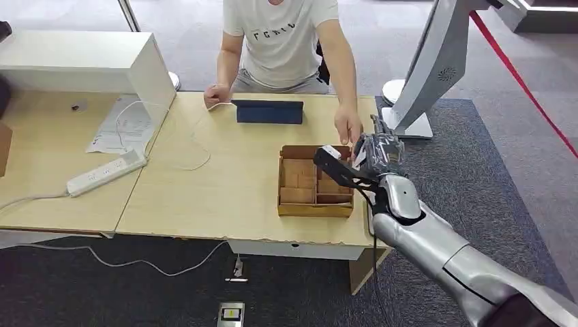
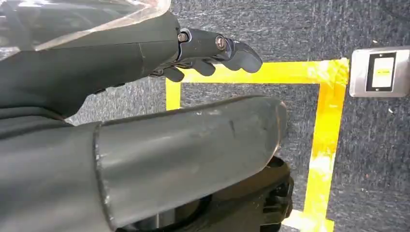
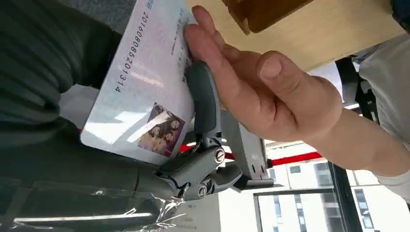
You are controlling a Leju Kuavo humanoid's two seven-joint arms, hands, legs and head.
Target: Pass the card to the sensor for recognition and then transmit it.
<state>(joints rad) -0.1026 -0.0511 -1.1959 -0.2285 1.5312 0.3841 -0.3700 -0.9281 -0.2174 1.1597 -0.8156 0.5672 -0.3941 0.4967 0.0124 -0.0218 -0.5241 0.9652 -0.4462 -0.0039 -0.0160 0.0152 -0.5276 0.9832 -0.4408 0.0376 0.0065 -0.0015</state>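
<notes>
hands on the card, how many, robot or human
2: the right robot hand holds the card beside the wooden box, and the person's hand touches the card's edge from the far side.

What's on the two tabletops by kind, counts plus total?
Cardboard divider box: 1
Dark tablet: 1
White power strip: 1
White cabinet: 1
Paper sheets: 1 pile
Total: 5
Not counted: the card, held off the table by the right hand and a person's hand.
</notes>
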